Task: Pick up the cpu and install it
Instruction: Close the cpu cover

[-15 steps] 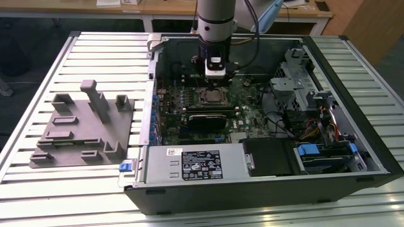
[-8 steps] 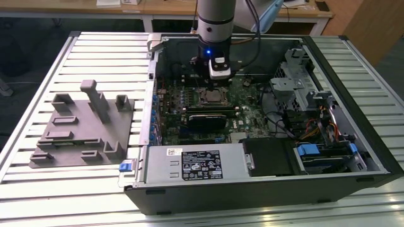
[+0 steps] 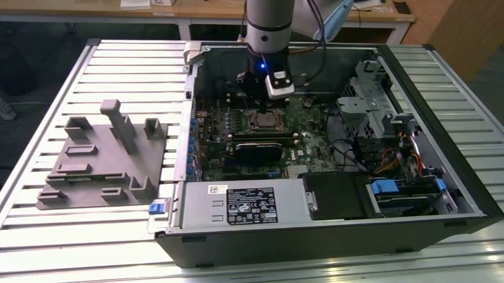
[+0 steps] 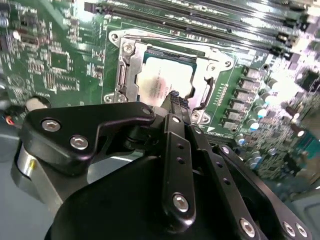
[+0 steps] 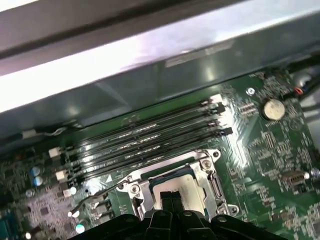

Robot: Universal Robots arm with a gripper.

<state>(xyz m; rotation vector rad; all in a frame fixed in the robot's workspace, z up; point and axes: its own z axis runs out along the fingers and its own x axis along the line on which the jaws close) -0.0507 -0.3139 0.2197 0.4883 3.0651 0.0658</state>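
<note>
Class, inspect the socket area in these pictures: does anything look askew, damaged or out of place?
Nothing stands out. The cpu lies flat and square inside the socket frame, its edges parallel to the frame's. The tool, shut, is right at one edge of the chip. No damage shows on the surrounding motherboard.

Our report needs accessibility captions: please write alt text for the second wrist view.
The black claw, fingertips together, hangs over the silvery cpu, which lies in the metal-framed socket on a green motherboard. Memory slots run beyond the socket.
</note>
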